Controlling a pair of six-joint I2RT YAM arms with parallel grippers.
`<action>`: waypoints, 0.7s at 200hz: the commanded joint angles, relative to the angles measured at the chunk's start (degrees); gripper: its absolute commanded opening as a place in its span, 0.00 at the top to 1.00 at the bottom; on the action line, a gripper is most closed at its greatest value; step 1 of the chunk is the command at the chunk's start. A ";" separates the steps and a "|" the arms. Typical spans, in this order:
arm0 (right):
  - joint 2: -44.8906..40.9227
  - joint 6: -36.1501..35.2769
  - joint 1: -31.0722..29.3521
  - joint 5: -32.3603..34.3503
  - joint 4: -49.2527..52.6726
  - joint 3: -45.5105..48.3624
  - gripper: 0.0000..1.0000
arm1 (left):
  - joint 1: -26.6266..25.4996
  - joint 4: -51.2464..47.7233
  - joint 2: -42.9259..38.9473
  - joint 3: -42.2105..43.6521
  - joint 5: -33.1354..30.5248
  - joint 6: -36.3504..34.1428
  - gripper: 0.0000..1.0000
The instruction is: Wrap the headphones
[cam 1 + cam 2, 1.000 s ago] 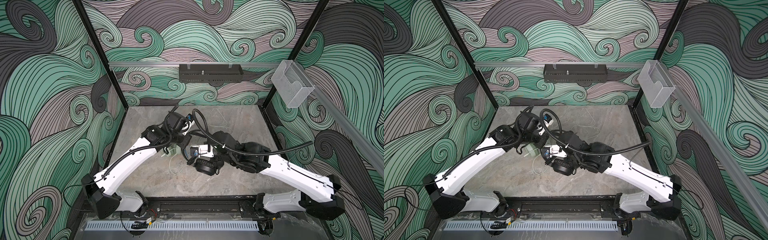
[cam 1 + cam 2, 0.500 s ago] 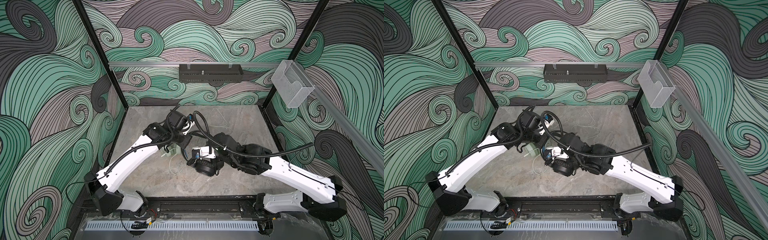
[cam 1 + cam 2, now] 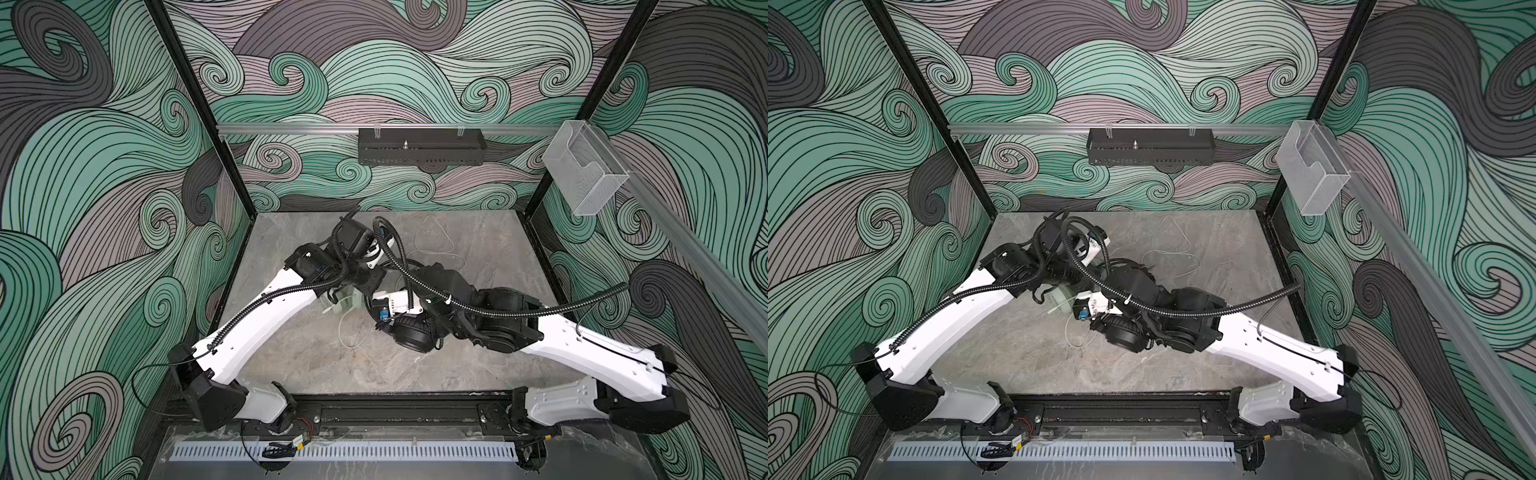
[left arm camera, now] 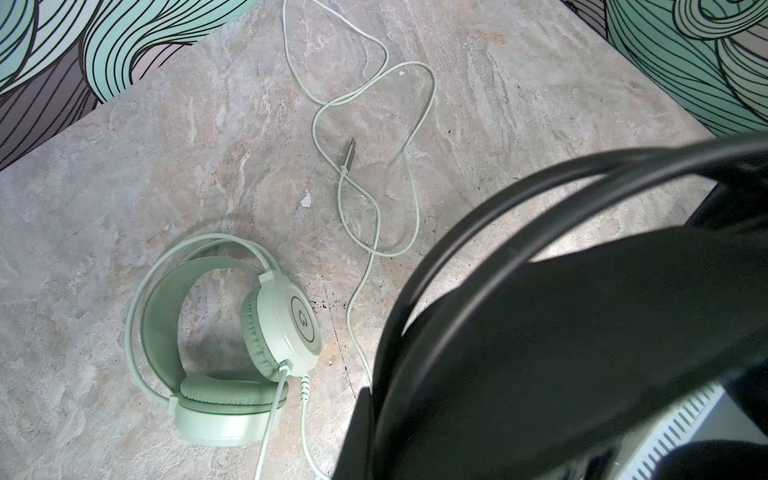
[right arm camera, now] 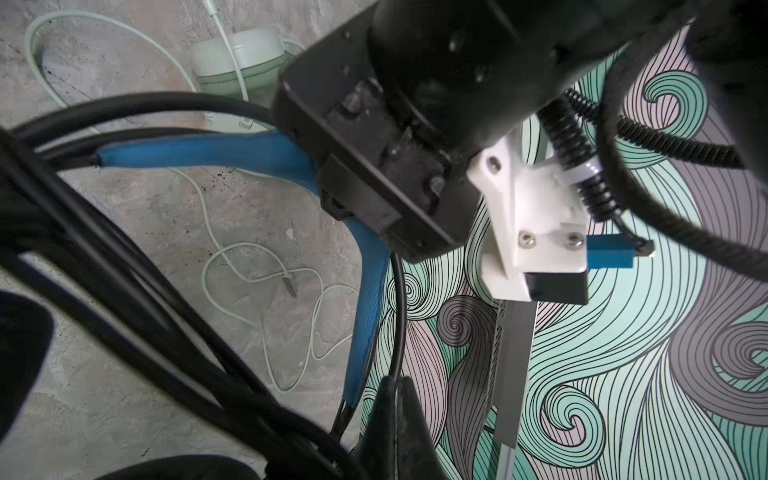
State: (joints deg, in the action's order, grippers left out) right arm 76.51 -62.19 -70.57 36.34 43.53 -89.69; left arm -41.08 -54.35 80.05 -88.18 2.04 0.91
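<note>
The black headphones are lifted between both arms. Their earcup (image 3: 411, 336) (image 3: 1121, 332) hangs low under the right arm. My left gripper (image 5: 340, 203) is shut on their blue-lined headband (image 5: 208, 151); the black band arcs (image 4: 478, 232) close across the left wrist view. My right gripper (image 5: 395, 386) is shut on the black cable (image 5: 397, 311). The mint-green headphones (image 4: 224, 345) (image 3: 345, 303) (image 3: 1061, 303) lie flat on the table below the left wrist. Their white cable (image 4: 374, 199) (image 3: 432, 241) trails loose in loops toward the back.
The grey stone table (image 3: 374, 365) is walled on three sides. A black tray (image 3: 419, 145) hangs on the back rail and a grey wire-mesh box (image 3: 582, 174) on the right rail. The white cable's plug (image 4: 349, 156) lies among the loops.
Both arms have shifted only slightly, the right wrist drifting a little leftward. The black headphones remain held in the same grips.
</note>
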 commanded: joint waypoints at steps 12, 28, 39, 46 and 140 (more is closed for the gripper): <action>1.19 5.48 -1.19 2.27 -0.26 -8.98 0.94 | -0.58 -3.20 -0.47 -2.08 3.85 -0.93 1.00; 1.96 7.90 -1.42 1.27 1.04 -10.19 0.94 | -0.58 -2.60 -0.89 -2.08 4.27 -0.51 1.00; 2.11 8.10 -1.43 1.35 0.90 -9.61 0.94 | -0.58 -2.53 -1.11 -2.16 4.37 -0.30 1.00; 1.98 7.48 -1.50 1.65 0.87 -8.80 0.94 | -0.58 -2.56 -1.35 -2.09 4.37 -0.22 1.00; 1.16 -8.74 -5.37 9.80 -9.28 -4.35 0.96 | -0.58 -3.05 -2.47 -0.67 4.44 -0.21 1.00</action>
State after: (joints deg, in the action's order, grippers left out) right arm 78.15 -68.10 -74.39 41.47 39.72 -91.77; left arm -41.08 -55.77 79.29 -88.71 4.56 1.02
